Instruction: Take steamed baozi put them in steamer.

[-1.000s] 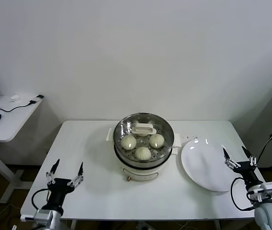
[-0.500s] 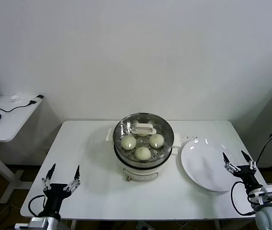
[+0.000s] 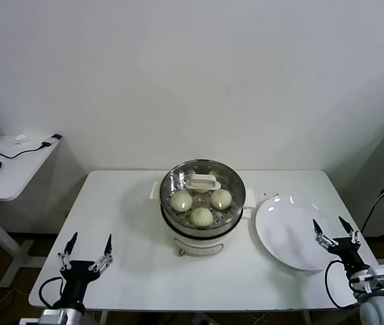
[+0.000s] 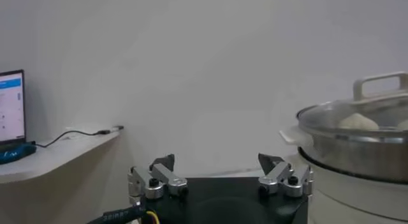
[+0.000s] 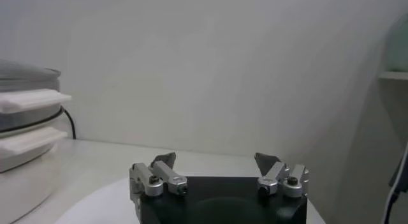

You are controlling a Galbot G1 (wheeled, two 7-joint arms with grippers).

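Left gripper (image 3: 84, 249): fingers spread wide, holding nothing, raised over the table's near edge.
Right gripper (image 3: 332, 230): likewise spread and unladen, beside the plate (image 3: 286, 230).
Steamed baozi (image 3: 202, 216): inside the steamer (image 3: 203, 203), under its glass lid (image 3: 202, 181), between both grippers and beyond them.

Left pincer (image 4: 220, 174) fingers spread, empty; lidded steamer (image 4: 357, 155) beside, baozi (image 4: 359, 121) under glass lid (image 4: 363, 110).

Baozi (image 3: 202, 216) inside steamer (image 3: 203, 230), plate (image 3: 280, 233) right.
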